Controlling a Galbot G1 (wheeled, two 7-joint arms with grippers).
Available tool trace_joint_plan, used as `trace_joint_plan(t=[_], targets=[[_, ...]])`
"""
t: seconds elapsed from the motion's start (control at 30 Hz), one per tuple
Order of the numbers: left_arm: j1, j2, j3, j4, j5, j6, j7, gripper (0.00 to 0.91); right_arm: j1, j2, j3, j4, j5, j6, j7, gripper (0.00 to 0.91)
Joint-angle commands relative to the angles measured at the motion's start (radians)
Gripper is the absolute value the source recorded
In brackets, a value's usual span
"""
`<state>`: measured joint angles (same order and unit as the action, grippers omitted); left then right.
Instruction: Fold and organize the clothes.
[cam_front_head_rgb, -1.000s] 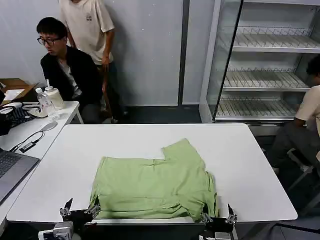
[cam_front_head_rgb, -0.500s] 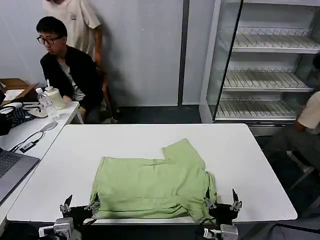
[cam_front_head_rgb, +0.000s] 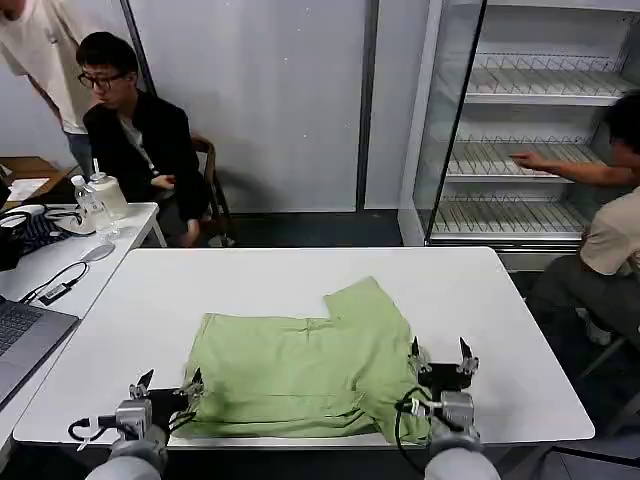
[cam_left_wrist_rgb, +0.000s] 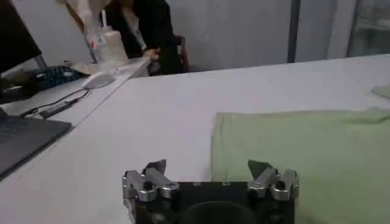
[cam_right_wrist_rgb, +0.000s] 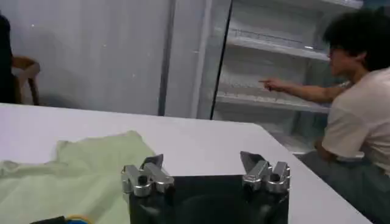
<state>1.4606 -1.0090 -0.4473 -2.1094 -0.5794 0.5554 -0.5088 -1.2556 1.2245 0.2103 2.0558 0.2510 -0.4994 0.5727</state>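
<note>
The clothes are one pale lime-green T-shirt (cam_front_head_rgb: 305, 370), lying partly folded near the front edge of the white table (cam_front_head_rgb: 250, 280), with one sleeve sticking out toward the back. My left gripper (cam_front_head_rgb: 168, 383) is open at the shirt's front left corner. In the left wrist view the left gripper (cam_left_wrist_rgb: 207, 165) straddles the side edge of the shirt (cam_left_wrist_rgb: 304, 146). My right gripper (cam_front_head_rgb: 438, 350) is open just beside the shirt's right edge, over bare table. In the right wrist view the right gripper (cam_right_wrist_rgb: 202, 159) has the shirt (cam_right_wrist_rgb: 79, 173) off to one side. Neither gripper holds anything.
A side table at the left carries a laptop (cam_front_head_rgb: 25, 345), a cable (cam_front_head_rgb: 60, 285) and a water bottle (cam_front_head_rgb: 90, 205). A glass-door cooler with wire shelves (cam_front_head_rgb: 530, 130) stands at the back right, where a seated person reaches in. Bare table surrounds the shirt.
Both grippers have moved in from the front edge. The right one went farther, up along the shirt's right edge. The shirt has not moved.
</note>
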Motion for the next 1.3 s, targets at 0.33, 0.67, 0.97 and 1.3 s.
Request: trace_joint_plan(t=[0.33, 0.67, 0.97, 1.3], targets=[[-0.273, 0.075, 0.095, 0.209, -0.13, 0.018, 0.084, 0.907, 0.395, -0.01, -0.067, -0.356, 0.05, -0.075, -0.163, 0.907], [-0.368, 0.055, 0.177, 0.3, -0.123, 0.018, 0.086, 0.907, 0.528, 0.012, -0.166, -0.571, 0.107, -0.048, -0.288, 0.907], [-0.423, 0.026, 0.21, 0.363, -0.114, 0.012, 0.088, 0.907, 0.592, 0.035, -0.186, -0.678, 0.104, -0.023, -0.345, 0.907], [-0.469, 0.018, 0.229, 0.407, -0.112, 0.008, 0.089, 0.907, 0.638, 0.037, -0.19, -0.757, 0.118, 0.014, -0.391, 0.907]])
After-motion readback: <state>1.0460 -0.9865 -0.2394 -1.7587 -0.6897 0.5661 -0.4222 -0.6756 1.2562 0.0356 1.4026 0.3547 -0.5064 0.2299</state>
